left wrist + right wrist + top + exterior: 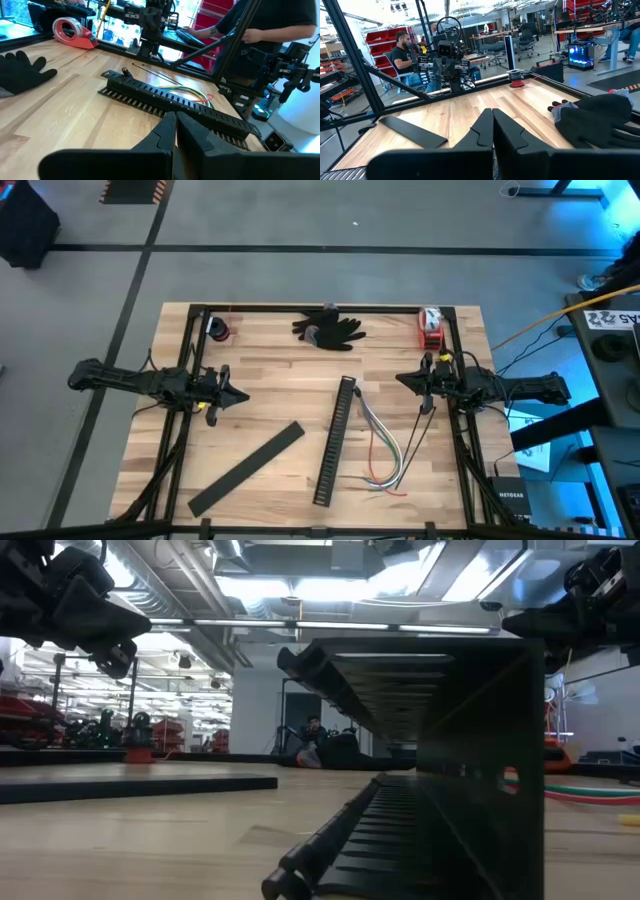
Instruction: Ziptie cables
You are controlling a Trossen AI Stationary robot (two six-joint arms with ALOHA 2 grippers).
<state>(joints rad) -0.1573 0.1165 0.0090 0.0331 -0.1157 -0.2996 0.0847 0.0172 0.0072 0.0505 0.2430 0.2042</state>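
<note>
while both tools sit shut | cables unlabelled | "netgear" box

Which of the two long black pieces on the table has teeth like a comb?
The comb-slotted bar beside the cables; the flat strip to its left is plain.

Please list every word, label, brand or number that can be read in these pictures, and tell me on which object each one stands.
"NETGEAR": on the dark box beside the table's right edge, high view; small, so the reading is likely, not certain.
White sheet with dark print at the right edge, high view: too blurred to read.
Red tape dispenser, black glove, comb-slotted bar, cables: no text visible.
Low view and right wrist view: nothing readable.
</note>
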